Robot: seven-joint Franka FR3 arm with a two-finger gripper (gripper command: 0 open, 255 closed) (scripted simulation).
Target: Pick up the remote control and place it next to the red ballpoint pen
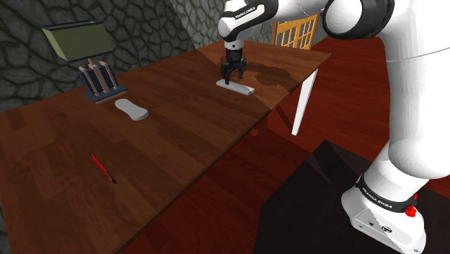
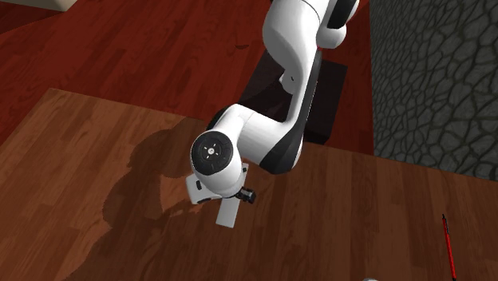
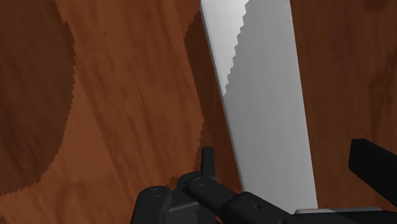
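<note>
The remote control point(image 1: 239, 87) is a plain white flat bar lying on the brown wooden table point(image 1: 180, 123) near its far end. My black gripper point(image 1: 233, 76) stands straight above it, fingers pointing down. In the wrist view the gripper point(image 3: 286, 156) is open and the remote point(image 3: 267, 95) runs lengthwise between the fingers, with a gap on each side. From the second exterior view the arm's hand covers most of the remote point(image 2: 228, 211). The red ballpoint pen point(image 1: 102, 167) lies far off toward the shoulder view's left, near the table's front edge, and is also visible as the red pen point(image 2: 449, 246).
A white oblong object point(image 1: 131, 110) lies between the remote and the pen. Behind it stands a small rack point(image 1: 101, 79) under an olive panel point(image 1: 76, 40). A wooden chair point(image 1: 296, 30) stands past the table's far end. Stone walls back the table.
</note>
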